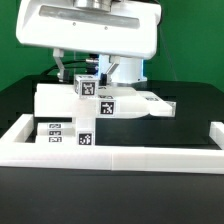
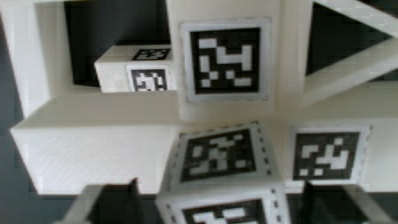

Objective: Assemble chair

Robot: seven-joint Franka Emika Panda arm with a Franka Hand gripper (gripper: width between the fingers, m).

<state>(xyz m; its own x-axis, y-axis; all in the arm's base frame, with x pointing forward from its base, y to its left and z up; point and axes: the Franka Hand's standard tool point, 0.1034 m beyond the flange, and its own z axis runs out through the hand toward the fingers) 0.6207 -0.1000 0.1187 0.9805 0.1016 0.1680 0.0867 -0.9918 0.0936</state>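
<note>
We see the chair [image 1: 100, 103], a cluster of white tagged blocks, lying mid-worktop [image 1: 186, 110] in the exterior view, one flat piece reaching toward three o'clock; the tool [image 1: 95, 72] hangs at twelve o'clock, just over it; in the wrist view its fingers [image 2: 103, 203] stand spread with a tagged part between them, contact unclear; the white border wall [image 1: 120, 155] runs at six o'clock.

Robot lab: black table [image 1: 192, 108], white border wall [image 1: 110, 152], green backdrop [image 1: 192, 40].
</note>
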